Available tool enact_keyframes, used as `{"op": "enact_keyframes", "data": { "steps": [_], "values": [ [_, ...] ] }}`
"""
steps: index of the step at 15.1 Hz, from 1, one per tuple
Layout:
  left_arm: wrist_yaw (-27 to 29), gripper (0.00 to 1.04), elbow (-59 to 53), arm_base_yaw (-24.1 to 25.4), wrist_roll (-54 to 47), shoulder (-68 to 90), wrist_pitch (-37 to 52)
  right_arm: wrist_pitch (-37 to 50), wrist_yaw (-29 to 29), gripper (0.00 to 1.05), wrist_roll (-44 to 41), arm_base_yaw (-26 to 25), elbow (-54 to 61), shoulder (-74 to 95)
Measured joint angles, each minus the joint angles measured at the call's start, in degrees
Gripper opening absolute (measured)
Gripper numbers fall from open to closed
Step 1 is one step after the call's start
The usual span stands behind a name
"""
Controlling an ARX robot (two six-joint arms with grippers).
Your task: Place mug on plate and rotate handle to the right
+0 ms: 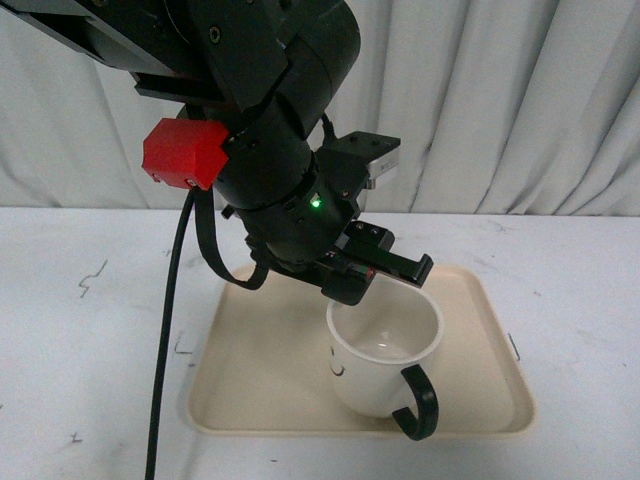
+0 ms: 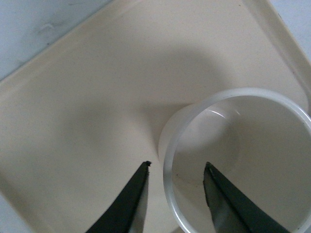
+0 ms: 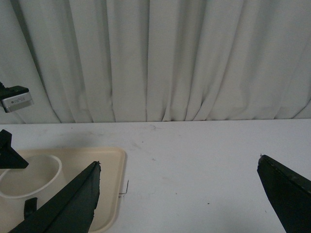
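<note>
The white mug (image 1: 375, 360) stands upright on the beige plate (image 1: 265, 360), toward its front right part. Its black handle (image 1: 418, 402) points to the front and slightly right, over the plate's near rim. My left gripper (image 1: 385, 280) hangs open just above the mug's far rim. In the left wrist view the left gripper (image 2: 178, 164) straddles the mug's rim (image 2: 167, 145), one finger outside the wall and one over the inside, neither touching. My right gripper (image 3: 179, 161) is open and empty above bare table, to the right of the plate (image 3: 109, 194) and mug (image 3: 34, 179).
A white curtain (image 1: 520, 100) closes off the back of the white table (image 1: 90, 330). A black cable (image 1: 163, 350) hangs from the left arm down past the plate's left edge. Small wire marks (image 1: 514, 346) lie beside the plate.
</note>
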State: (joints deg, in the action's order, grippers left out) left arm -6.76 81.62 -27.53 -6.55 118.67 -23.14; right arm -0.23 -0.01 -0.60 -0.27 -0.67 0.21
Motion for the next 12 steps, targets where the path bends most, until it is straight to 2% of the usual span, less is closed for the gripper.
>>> {"op": "enact_keyframes", "data": {
  "steps": [1,2,3,4,5,6,7,8,12],
  "values": [
    [-3.32,0.60,-3.93,1.03,-0.22,-4.37,2.71,0.00,0.00,0.98,0.00,0.00,0.00,0.00],
    [-6.32,0.72,-9.70,2.12,-0.96,-10.69,9.46,0.00,0.00,0.98,0.00,0.00,0.00,0.00],
    [-6.19,0.81,-14.78,2.97,-2.29,-16.70,16.65,0.00,0.00,0.98,0.00,0.00,0.00,0.00],
    [-4.87,0.95,-18.91,3.80,-3.43,-24.92,24.96,-0.02,0.00,0.98,0.00,0.00,0.00,0.00],
    [14.58,0.79,-28.52,3.54,0.94,-29.11,52.24,0.04,-0.07,0.98,0.00,0.07,0.00,0.00],
    [21.97,0.69,-36.48,4.66,3.10,-30.75,60.54,0.00,0.00,0.98,0.00,0.02,0.00,0.00],
    [25.35,0.60,-43.82,6.25,4.24,-31.26,66.75,-0.02,0.00,0.98,0.00,0.04,0.00,0.00],
    [25.16,0.43,-51.54,9.90,5.31,-34.71,73.09,0.00,-0.02,0.98,0.00,0.22,0.00,0.00],
    [20.28,0.07,-61.07,14.14,6.16,-46.42,76.41,0.02,-0.02,0.98,0.00,0.24,0.00,0.00]
  ]
}}
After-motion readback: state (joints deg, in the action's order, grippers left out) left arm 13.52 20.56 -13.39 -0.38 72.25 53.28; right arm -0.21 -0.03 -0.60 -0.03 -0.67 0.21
